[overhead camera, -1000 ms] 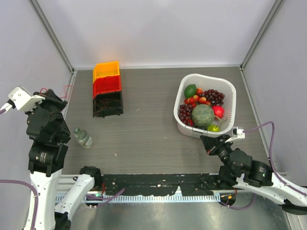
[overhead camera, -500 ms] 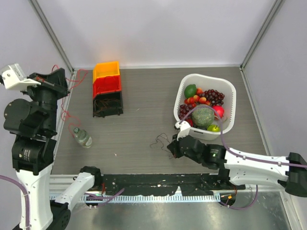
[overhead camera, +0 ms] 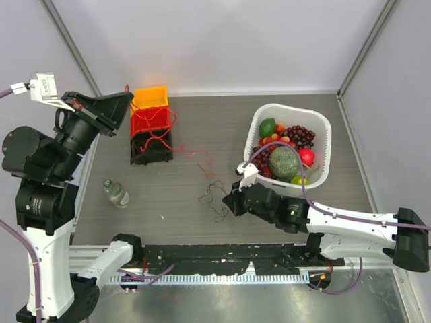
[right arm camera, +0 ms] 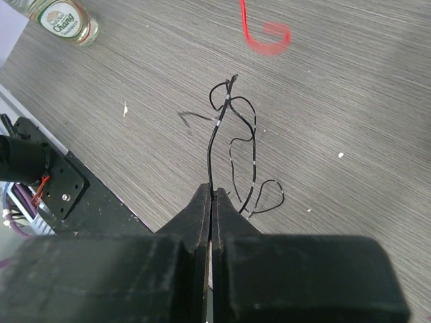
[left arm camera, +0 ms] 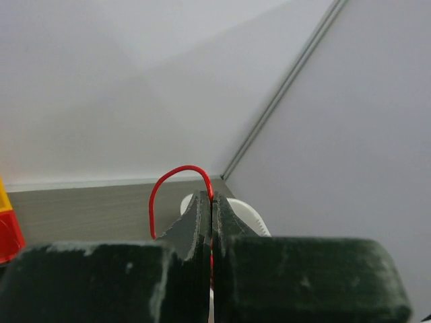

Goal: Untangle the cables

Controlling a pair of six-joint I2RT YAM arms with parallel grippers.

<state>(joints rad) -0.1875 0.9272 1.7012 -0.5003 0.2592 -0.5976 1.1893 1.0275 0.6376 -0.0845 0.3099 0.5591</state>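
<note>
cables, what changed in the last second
The right tool, shut on the dark cable, swung left from the white basket to mid-table; the left tool, shut on the red cable, moved right over the stacked bins, trailing it across them. Basket, bins, bottle unmoved.

1. "Chang" stands in green letters on the pale label (right arm camera: 59,15) of the clear bottle (right arm camera: 67,23), which stands on the counter (right arm camera: 350,81) at its near left.
2. From the top view that label is too small to read.

left arm (overhead camera: 42,202) raised | left claw (overhead camera: 126,100) clamped tight | right arm (overhead camera: 350,225) low, outstretched | right claw (overhead camera: 228,204) clamped tight
</note>
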